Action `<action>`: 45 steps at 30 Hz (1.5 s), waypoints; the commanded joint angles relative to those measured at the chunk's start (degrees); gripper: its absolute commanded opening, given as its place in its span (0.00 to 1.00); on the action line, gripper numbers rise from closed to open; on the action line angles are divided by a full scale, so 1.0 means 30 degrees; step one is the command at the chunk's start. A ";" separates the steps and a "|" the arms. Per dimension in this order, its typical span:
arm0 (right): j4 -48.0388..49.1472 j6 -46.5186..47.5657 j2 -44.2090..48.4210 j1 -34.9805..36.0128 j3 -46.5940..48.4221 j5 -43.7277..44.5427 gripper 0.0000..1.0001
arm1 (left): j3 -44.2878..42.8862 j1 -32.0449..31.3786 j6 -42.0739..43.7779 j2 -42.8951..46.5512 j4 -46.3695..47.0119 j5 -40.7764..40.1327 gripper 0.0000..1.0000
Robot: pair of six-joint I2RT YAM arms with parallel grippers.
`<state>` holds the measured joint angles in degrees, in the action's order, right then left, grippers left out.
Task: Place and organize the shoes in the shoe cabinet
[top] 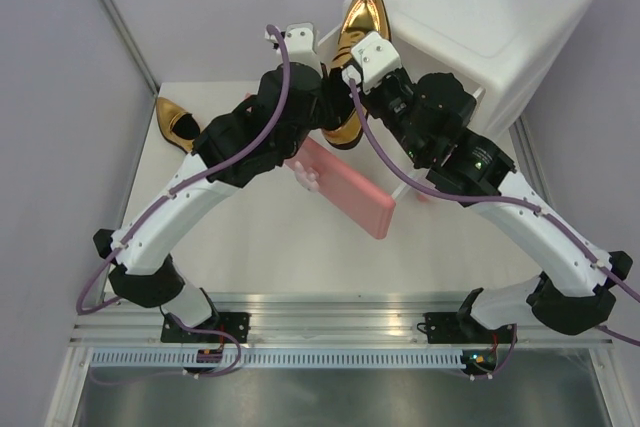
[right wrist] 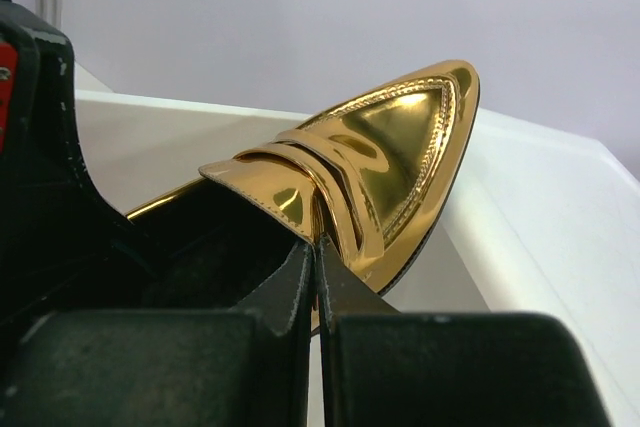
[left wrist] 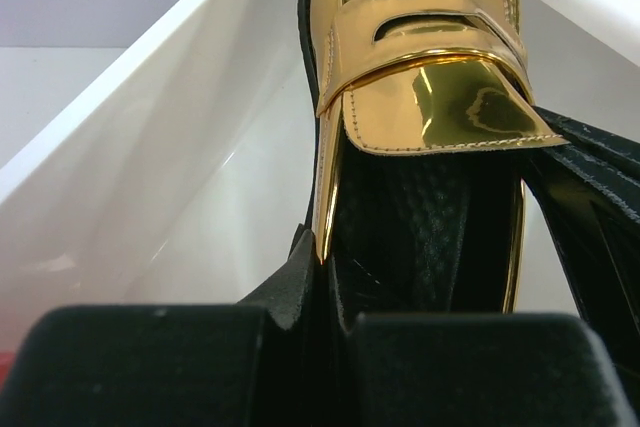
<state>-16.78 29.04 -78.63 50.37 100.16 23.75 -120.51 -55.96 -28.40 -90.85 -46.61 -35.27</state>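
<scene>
I hold one gold shoe (top: 362,9) between both grippers, its pointed toe raised over the edge of the white shoe cabinet (top: 490,17). My left gripper (top: 320,77) is shut on the shoe's left rim (left wrist: 335,247), and the shoe's gold strap (left wrist: 440,97) fills the left wrist view. My right gripper (top: 358,77) is shut on the shoe's other side wall by the strap (right wrist: 322,252), with the toe (right wrist: 410,137) pointing ahead. The second gold shoe (top: 178,125) lies on the table at far left. The green shoes are out of view.
A pink-fronted drawer (top: 345,187) stands pulled open from the cabinet under my arms. White cabinet walls show beside the shoe in the left wrist view (left wrist: 150,167) and the right wrist view (right wrist: 540,207). Grey walls close in the table at the back and left.
</scene>
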 commanded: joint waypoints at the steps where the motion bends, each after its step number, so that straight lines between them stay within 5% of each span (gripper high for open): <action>1: 0.0496 0.0193 0.0370 -0.0383 -0.0310 -0.1293 0.01 | -0.0319 -0.0300 0.0239 0.1923 0.3290 0.1618 0.05; 8: 0.0230 0.0370 0.0429 -0.0618 -0.0515 -0.2291 0.01 | -0.0143 -0.0329 0.0385 0.2186 0.3671 0.1853 0.02; 11: 0.1107 0.0749 0.0400 -0.0647 -0.0954 -0.1823 0.30 | -0.0172 -0.0300 0.0561 0.2157 0.3759 0.1999 0.02; 14: 0.1461 0.1131 0.0224 -0.0647 -0.0897 -0.1588 0.46 | -0.0202 -0.0300 0.0561 0.2187 0.3788 0.2087 0.02; 17: 0.1548 0.1483 -0.0243 -0.0618 -0.0575 -0.1354 0.48 | -0.0172 -0.0329 0.0678 0.2187 0.3876 0.2058 0.02; 21: 0.1870 0.1804 -0.0479 -0.0647 -0.0486 -0.0827 0.44 | -0.0172 -0.0300 0.0708 0.2158 0.3993 0.2116 0.02; 28: 0.1958 0.2713 -0.0510 -0.0706 -0.0369 -0.0092 0.01 | 0.0032 -0.0300 0.0854 0.2303 0.4402 0.2351 0.02; 32: 0.1959 0.3064 0.0192 -0.0764 -0.0778 -0.1059 0.01 | 0.0675 -0.0300 0.1321 0.2772 0.5338 0.2234 0.25; 36: 0.2017 0.3386 0.0779 -0.0765 -0.1392 -0.1820 0.01 | 0.1584 -0.0300 0.1645 0.3475 0.6453 0.2000 0.63; 42: 0.1288 0.3447 0.1395 -0.0940 -0.1630 -0.3313 0.01 | 0.2083 -0.0271 0.2318 0.4120 0.7216 0.1473 0.82; 45: -0.0001 0.3095 0.1483 -0.1116 -0.1073 -0.4661 0.01 | 0.2200 -0.0184 0.2641 0.4384 0.7391 0.0948 0.84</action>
<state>-15.55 39.03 -76.55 48.01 94.54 13.47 -114.45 -56.71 -22.90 -78.46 -28.75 -30.55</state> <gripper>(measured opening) 0.010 0.835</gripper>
